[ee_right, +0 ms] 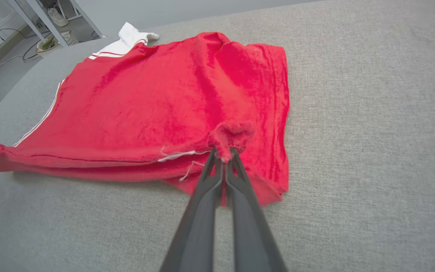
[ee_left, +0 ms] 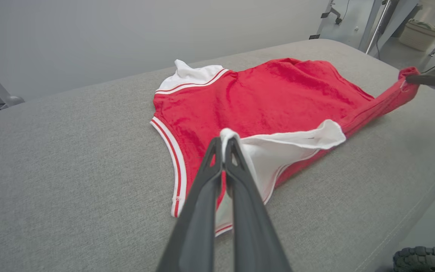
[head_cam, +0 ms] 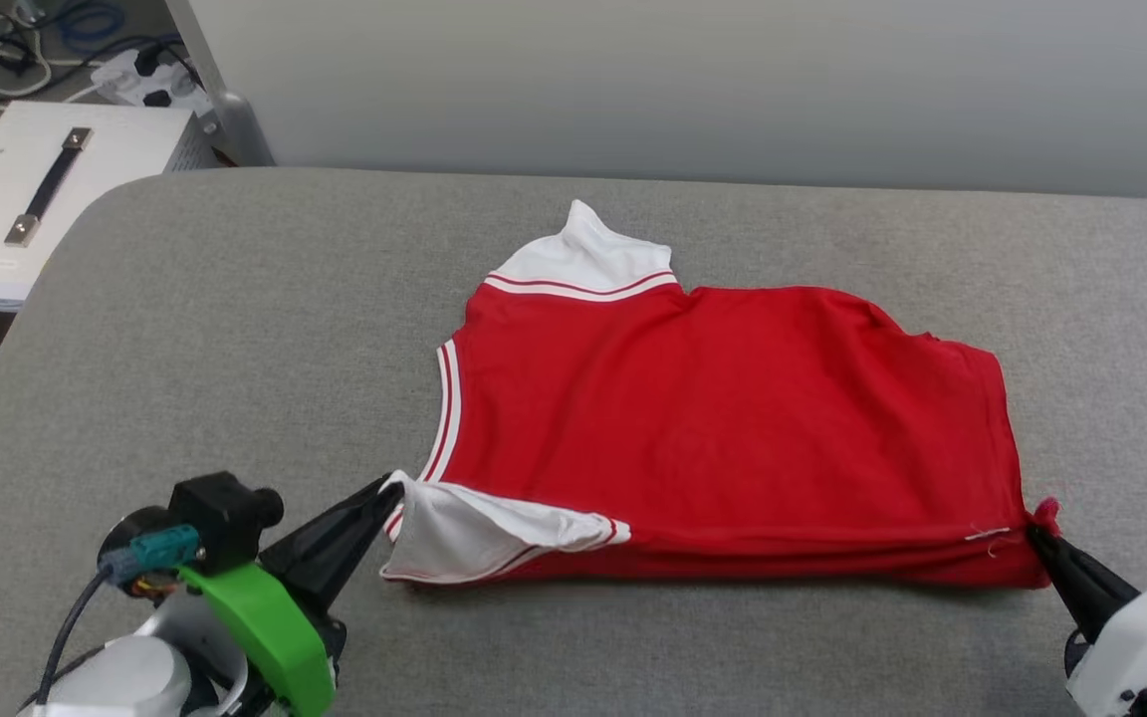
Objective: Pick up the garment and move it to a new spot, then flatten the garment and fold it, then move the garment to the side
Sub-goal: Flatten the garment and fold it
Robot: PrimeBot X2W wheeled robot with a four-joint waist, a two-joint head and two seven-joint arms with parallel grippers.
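The red garment (head_cam: 723, 418) lies folded over on the grey padded table (head_cam: 235, 329), back side up, a white sleeve cuff at its far edge and another at its near left corner. My left gripper (head_cam: 392, 491) is shut on that near white cuff (ee_left: 278, 145), lifting it slightly; its tips show in the left wrist view (ee_left: 224, 140). My right gripper (head_cam: 1034, 529) is shut on the garment's near right corner, where a small bunch of red cloth (ee_right: 232, 136) sticks up between the tips (ee_right: 224, 154). The near edge (ee_left: 376, 104) is stretched between both grippers.
A white case (head_cam: 36, 199) with a black handle stands beyond the table's left edge, with cables and a power strip (head_cam: 150, 80) on the floor behind it. A grey wall (head_cam: 693, 80) runs along the table's far side. Table legs and baskets (ee_left: 419, 30) show past the right end.
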